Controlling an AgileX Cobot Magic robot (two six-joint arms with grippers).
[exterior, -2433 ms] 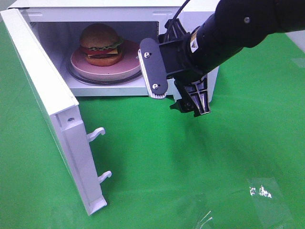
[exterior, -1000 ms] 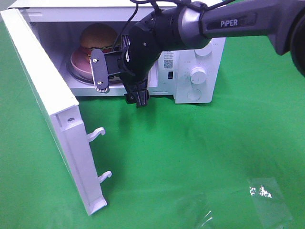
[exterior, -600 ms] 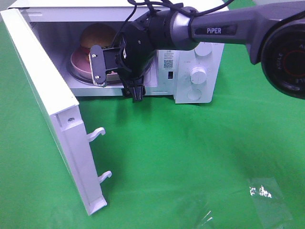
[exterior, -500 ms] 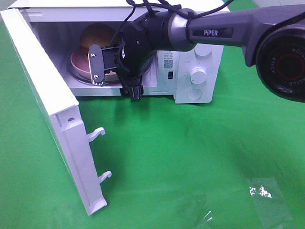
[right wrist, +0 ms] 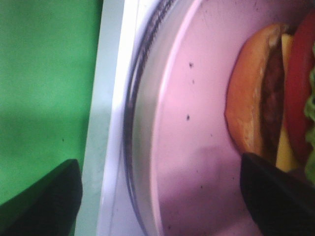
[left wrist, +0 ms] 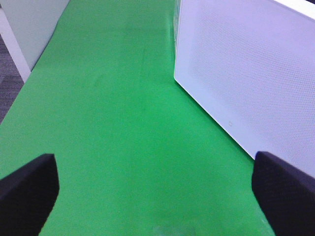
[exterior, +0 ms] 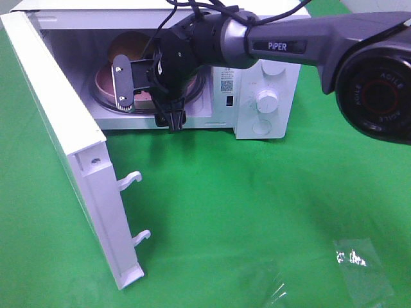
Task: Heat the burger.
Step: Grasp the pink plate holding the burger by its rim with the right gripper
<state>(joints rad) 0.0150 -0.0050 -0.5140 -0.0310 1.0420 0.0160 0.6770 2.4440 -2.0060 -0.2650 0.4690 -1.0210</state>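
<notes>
A bright green cloth-covered bench point(exterior: 270, 212) carried a white box-shaped microwave point(exterior: 270, 83) whose white door point(left wrist: 256, 83) bore a fine dotted mesh pattern. Inside, a pale pink round plate point(right wrist: 192, 137) held a burger point(right wrist: 275, 98) with golden-brown bun, dark patty, yellow cheese, red tomato and green lettuce.

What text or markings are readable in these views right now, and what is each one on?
"PiPER": white letters on the right arm's grey link.
"AGILE": partial lettering around the red ring on the arm's joint cap; the rest is blurred.
QR-style sticker on the microwave's control panel: too small to read.
Left and right wrist views: no text.
</notes>
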